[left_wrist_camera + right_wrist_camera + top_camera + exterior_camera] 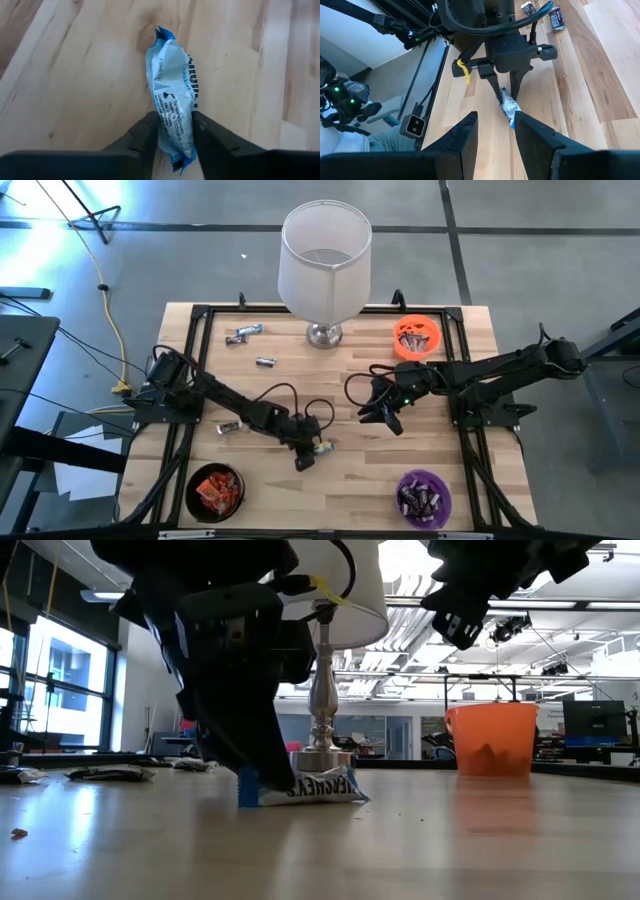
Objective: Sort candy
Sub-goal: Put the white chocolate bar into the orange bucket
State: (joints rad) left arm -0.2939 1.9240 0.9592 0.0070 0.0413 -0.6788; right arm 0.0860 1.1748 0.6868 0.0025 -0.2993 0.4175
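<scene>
A silvery blue-white candy (172,75) lies flat on the wooden table near its middle (318,786). My left gripper (174,125) has come down on it from the left (305,458) and is closing on it. The right wrist view shows the same candy (509,107) between those fingers. My right gripper (385,418) hangs open above the table to the right of the candy, with nothing between its fingers (495,122). My left gripper is closing across the candy's width with its two fingers, at the wrapper's long sides (167,127) close to the end nearest the gripper. The fingers (262,765) slant down from the table's left. The candy still lies on the table, its far end free.
A lamp with a white shade (325,250) stands at the far middle. An orange bowl (417,338) sits far right, a black bowl (215,490) with orange-red candies near left, and a purple bowl (425,498) with dark candies near right. Loose candies (243,333) lie at the left.
</scene>
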